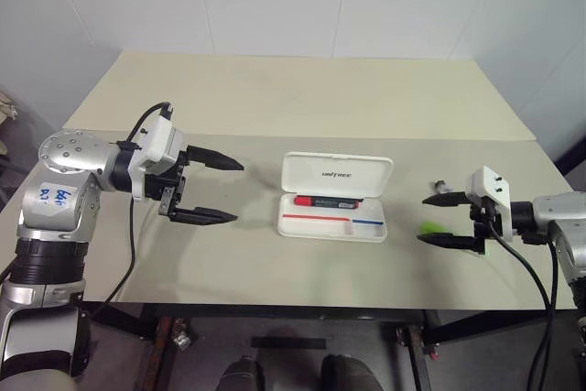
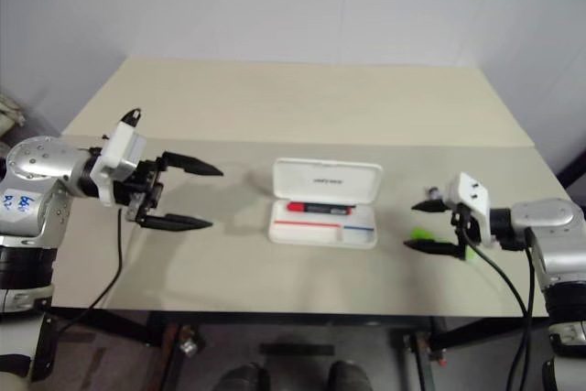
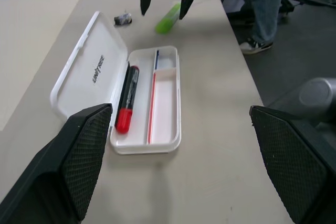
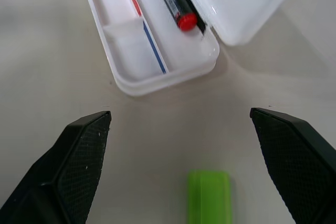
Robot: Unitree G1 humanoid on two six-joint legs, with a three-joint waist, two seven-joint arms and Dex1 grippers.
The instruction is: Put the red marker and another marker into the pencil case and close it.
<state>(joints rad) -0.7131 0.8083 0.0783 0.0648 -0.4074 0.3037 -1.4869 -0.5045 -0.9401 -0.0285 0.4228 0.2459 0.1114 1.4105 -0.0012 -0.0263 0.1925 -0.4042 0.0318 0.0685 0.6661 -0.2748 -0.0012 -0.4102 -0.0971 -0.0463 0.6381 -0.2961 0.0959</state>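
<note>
The chunky red-ended, dark-barrelled marker (image 1: 326,200) lies in the open flat white hard-shell pencil case (image 1: 333,196) mid-bench; next, the released right pincer (image 1: 437,219), astride the stubby light-green marker (image 1: 430,227), must clench; left pincer (image 1: 218,190) released too

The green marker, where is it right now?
The green marker lies on the table to the robot's right of the open pencil case, between the open fingers of the right hand, near a small dark object.

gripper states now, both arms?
Left gripper: jaws open, holding nothing.
Right gripper: jaws open, empty, astride the green marker.
</note>
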